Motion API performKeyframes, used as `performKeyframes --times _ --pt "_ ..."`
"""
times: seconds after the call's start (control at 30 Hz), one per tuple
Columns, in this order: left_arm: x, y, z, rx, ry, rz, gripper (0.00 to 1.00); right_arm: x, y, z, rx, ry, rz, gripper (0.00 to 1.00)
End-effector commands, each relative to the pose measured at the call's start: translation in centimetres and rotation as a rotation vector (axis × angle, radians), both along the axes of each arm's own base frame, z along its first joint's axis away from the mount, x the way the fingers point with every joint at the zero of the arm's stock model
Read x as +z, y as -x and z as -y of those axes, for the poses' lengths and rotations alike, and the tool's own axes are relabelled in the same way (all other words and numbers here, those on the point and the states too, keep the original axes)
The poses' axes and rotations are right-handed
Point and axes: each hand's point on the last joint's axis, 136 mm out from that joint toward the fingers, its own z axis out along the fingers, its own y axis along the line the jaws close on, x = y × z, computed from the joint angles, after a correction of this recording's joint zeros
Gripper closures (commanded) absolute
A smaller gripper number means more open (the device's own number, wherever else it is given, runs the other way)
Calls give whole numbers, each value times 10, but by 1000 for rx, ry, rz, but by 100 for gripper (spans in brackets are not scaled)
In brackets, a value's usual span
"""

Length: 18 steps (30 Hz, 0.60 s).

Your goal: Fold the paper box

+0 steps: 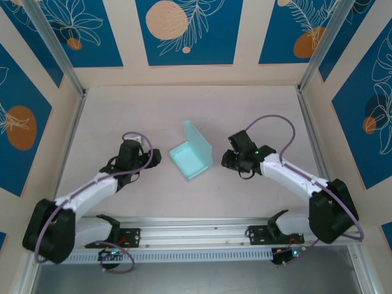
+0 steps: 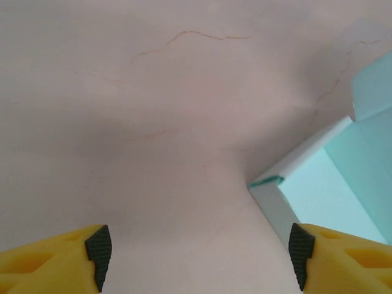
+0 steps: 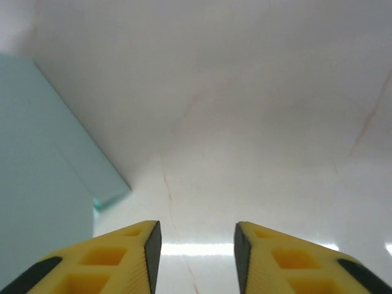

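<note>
The pale mint-blue paper box (image 1: pixel 191 158) rests on the table between the two arms, a shallow tray with one tall flap standing up along its right side. My left gripper (image 1: pixel 152 157) sits just left of the box, open wide with nothing between its fingers. In the left wrist view the box's near corner (image 2: pixel 272 184) lies in front of the right finger, apart from the pads. My right gripper (image 1: pixel 228 160) is just right of the box, open with a clear gap and holding nothing. The box's flap (image 3: pixel 43 159) stands at the left in the right wrist view.
The pinkish table top (image 1: pixel 184 110) has tall walls with blue floral panels on three sides. An aluminium rail (image 1: pixel 196 236) carrying both arm bases runs along the near edge. Thin hairline marks cross the table surface.
</note>
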Motion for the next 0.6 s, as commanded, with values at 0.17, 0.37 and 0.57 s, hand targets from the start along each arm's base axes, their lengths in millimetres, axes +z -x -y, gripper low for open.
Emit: performKeyframes --times 0.17,0.37,0.57 --pt "19 -42 61 -271 139 47 4 -11 66 -29 23 -76 -19 42" --pt "2 -46 78 -356 160 10 6 -16 74 -77 91 -191 7 25" --pt "-14 -50 88 -415 166 -25 7 -15 60 -113 141 -252 24 16"
